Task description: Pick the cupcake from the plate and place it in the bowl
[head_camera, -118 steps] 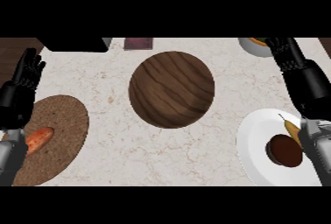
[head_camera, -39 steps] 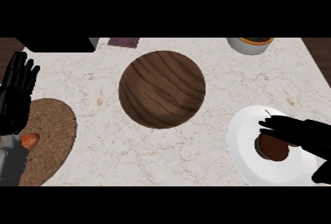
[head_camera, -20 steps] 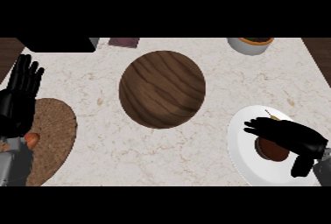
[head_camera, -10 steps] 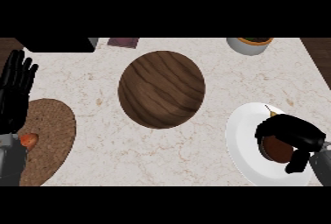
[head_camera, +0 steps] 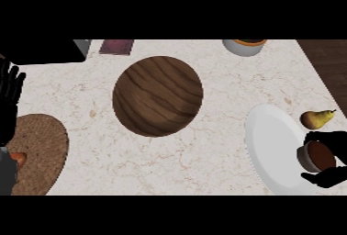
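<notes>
Leftmost, the left hand (head_camera: 9,98) rested open, fingers up, at the left edge, on the far side of a woven mat (head_camera: 41,151). Centrally lay the wooden bowl (head_camera: 158,96), with nothing visible in it. At right, the cupcake (head_camera: 318,157) was at the right part of the white plate (head_camera: 267,142). The right hand (head_camera: 329,177) was curled round it, and whether it was lifted could not be told. Step in hand: the grasp. The next move probably called for raising the cupcake clear and carrying it left to the bowl.

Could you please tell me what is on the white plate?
The cupcake, with the right hand curled round it; the pear is off the plate, on the table beyond its far right rim. The fingers cover the cupcake's sides and base.
</notes>
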You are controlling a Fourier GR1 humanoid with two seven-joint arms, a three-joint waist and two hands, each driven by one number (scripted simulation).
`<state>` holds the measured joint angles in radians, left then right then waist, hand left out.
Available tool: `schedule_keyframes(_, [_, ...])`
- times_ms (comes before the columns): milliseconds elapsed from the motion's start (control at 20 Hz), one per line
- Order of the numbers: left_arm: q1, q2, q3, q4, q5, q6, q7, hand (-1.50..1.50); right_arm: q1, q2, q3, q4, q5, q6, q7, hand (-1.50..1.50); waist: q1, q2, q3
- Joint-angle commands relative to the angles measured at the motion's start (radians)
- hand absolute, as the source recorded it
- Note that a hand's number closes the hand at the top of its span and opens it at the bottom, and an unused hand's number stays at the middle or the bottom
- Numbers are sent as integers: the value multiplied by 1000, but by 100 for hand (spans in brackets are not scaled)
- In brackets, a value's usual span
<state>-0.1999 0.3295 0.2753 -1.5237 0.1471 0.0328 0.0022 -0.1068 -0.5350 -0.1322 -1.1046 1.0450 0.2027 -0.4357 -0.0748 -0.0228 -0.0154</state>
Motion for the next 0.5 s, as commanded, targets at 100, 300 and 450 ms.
schedule_keyframes(100, [16, -10, -9, 7, -11, 0, -14, 0, 141, 69, -158, -124, -13, -39, 365, 150, 6, 11, 11])
schedule_keyframes(300, [-9, 5, -3, 4, 2, -12, 7, 0, 248, 91, -185, -432, -5, -6, 512, 150, 16, 10, 10])
schedule_keyframes(450, [-6, -3, -7, 0, 2, -13, -2, 0, 321, 127, -215, -668, -33, 48, 593, 150, 26, 12, 11])
